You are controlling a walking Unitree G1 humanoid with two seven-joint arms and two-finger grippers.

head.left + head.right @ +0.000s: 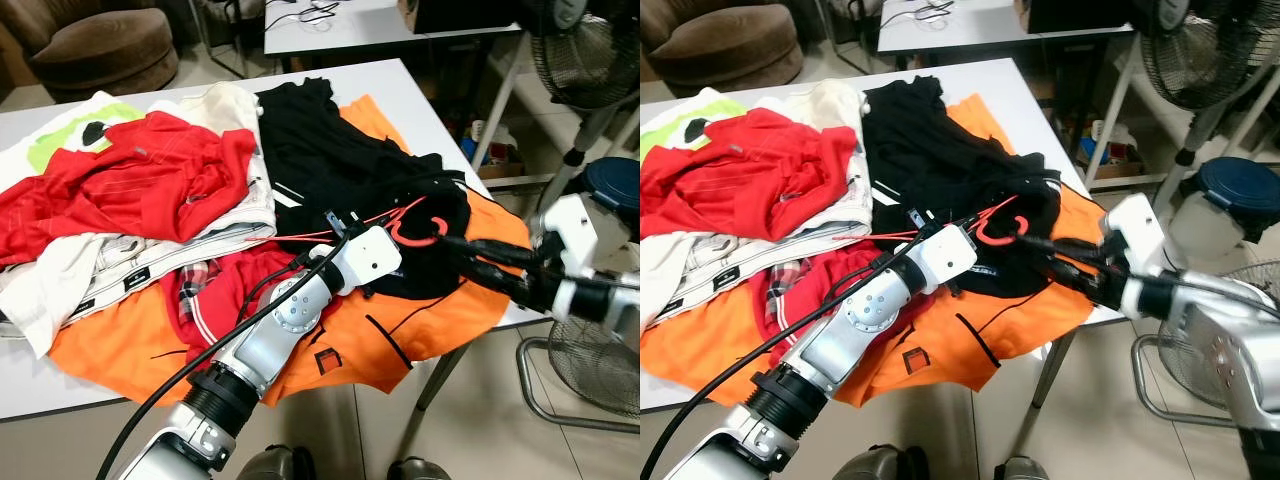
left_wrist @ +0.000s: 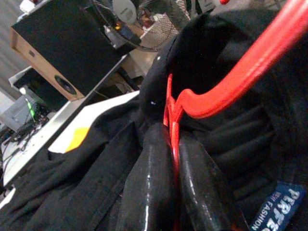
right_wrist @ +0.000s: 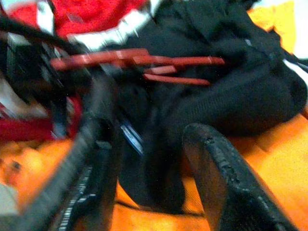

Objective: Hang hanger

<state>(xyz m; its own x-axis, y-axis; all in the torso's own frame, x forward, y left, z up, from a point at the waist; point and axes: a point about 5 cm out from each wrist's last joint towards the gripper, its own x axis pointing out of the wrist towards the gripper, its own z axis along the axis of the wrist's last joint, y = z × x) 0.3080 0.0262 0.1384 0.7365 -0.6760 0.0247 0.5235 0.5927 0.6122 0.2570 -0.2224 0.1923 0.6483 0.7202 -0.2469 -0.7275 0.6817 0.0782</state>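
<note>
- Hanger [image 1: 405, 222], red, lies on the black garment [image 1: 340, 170] at the table's [image 1: 400, 85] right edge, its hook up beside the garment's collar.
- Left gripper [image 2: 174, 159] is clamped on the hanger's thin wire; it should probably keep that pinch firm.
- Right gripper [image 3: 154, 159], just right of the hanger, has its fingers apart; it should take only black cloth, not the orange shirt [image 1: 440, 310] beneath.

Red hanger [image 1: 400, 222] — thin, lying across black garment [image 1: 340, 170] — hook curled.
</note>
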